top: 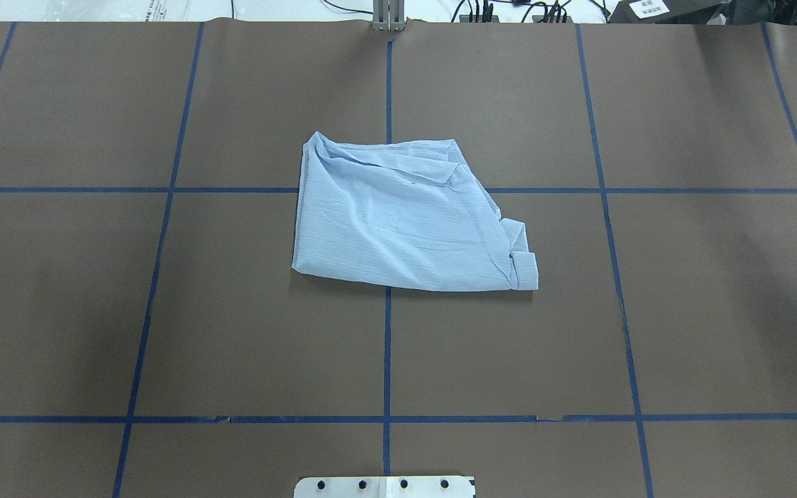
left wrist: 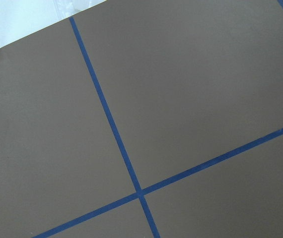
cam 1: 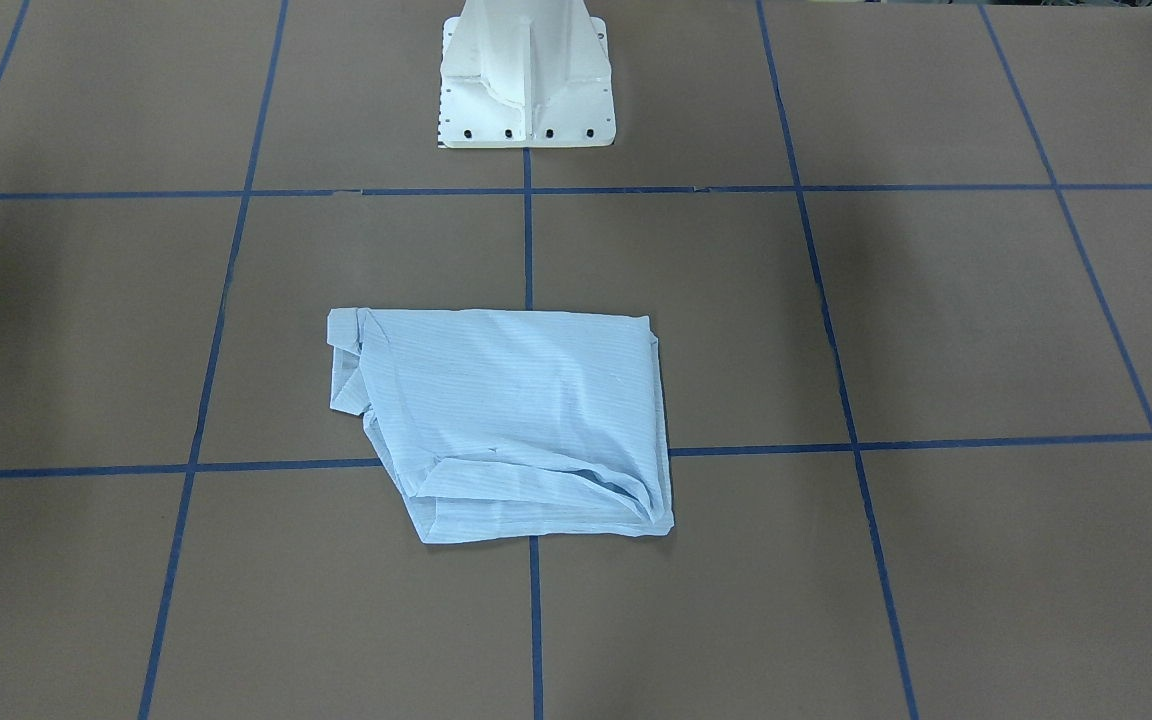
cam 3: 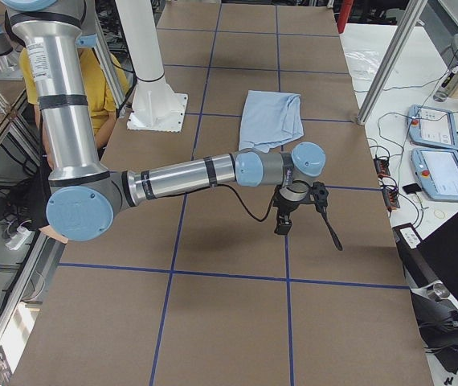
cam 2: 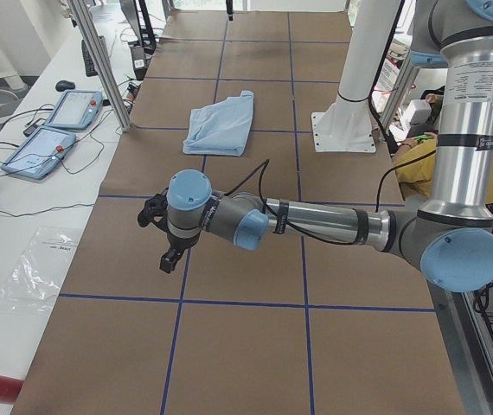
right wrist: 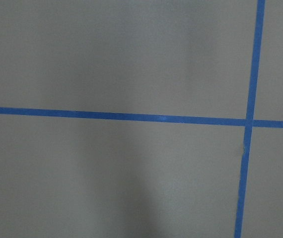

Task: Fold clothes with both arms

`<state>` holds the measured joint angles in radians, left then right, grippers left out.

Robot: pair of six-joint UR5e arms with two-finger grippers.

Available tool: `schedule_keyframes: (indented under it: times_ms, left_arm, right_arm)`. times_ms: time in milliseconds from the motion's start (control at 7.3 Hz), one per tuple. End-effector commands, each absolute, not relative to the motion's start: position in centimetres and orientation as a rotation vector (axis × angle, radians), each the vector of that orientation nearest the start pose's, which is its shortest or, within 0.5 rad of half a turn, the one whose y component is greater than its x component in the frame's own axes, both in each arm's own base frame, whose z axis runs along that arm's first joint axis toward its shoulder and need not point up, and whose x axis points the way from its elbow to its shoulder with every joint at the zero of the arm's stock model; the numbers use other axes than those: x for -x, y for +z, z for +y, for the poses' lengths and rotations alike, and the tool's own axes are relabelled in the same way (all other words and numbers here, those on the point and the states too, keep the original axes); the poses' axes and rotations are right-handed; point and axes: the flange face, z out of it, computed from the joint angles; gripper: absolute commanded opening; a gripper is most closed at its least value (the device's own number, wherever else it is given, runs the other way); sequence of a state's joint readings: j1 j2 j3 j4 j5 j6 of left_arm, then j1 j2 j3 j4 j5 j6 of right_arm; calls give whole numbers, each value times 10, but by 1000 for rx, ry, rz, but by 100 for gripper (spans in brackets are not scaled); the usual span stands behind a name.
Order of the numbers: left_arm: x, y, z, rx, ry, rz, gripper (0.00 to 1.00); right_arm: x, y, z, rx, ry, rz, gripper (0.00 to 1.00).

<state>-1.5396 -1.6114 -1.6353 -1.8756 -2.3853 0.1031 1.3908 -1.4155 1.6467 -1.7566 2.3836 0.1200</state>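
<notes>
Folding looks done: the shirt (top: 405, 221) lies compact mid-surface, left pincer (cam 2: 167, 249) far out at 9 o'clock, right pincer (cam 3: 297, 219) at 3, both open; at most a tidy-up is needed next.

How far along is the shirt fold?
Done, by the look of it: the shirt lies as a compact folded bundle in the middle of the table, though its edges are uneven and one end sticks out. In hand: nothing. The left hand and right hand hang over bare paper, well clear of it. Left: at most a tidy-up of that loose end.
</notes>
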Motion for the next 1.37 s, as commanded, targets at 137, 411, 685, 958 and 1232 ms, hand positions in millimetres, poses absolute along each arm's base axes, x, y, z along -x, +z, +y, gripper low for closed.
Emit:
schedule_keyframes:
  times_ms: [137,411,685,958,1232]
  left_arm:
    - [43,584,-529,-440,303,800,100]
    - [44,597,-529,-454,309,799,100]
    - [44,595,-530,-459,308,799,100]
    - [45,597,-528,-455,305,799,100]
    - [45,593,-528,-465,308,798,100]
  right_arm:
    - [36,587,-547,82,-77,-808,100]
    - [3,599,-538,53,-29,-812,100]
    - [0,608,-530,43,-28,-812,100]
    - [0,603,-532,1,-46,-819,100]
    - [1,601,-533,-2,-42,-818,100]
